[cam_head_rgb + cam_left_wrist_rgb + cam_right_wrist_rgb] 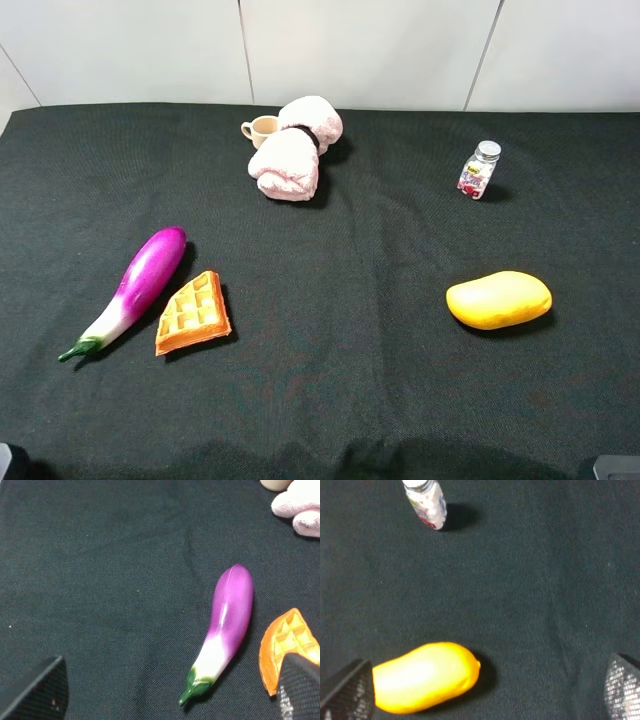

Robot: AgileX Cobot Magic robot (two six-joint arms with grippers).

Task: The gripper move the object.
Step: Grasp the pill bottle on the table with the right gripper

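The left gripper waits and the right one moves at the six o'clock edge of the table, and neither touches anything. The right gripper point(485, 689) has its fingers spread wide with nothing between them. The left gripper point(170, 694) shows the same wide, empty gap.

The object point(478, 170), a small clear jar with a silver cap, stands on its base on the dark cloth point(340, 380). It sits at about two o'clock from the table's middle, well apart from everything else. The mango point(498, 299) lies at four o'clock, between the jar and the right arm's edge.

The jar is on the right arm's half. I'd judge those spread fingers are ready to reach past the mango for it.

The high view lays out the whole table: eggplant point(135, 288) and waffle point(193, 313) at eight o'clock, pink towel point(295, 150) and cup point(262, 130) near twelve. It shows almost nothing of the arms. Only the wrist views show the finger spread, and the right one shows that nothing stands between the mango and the jar.
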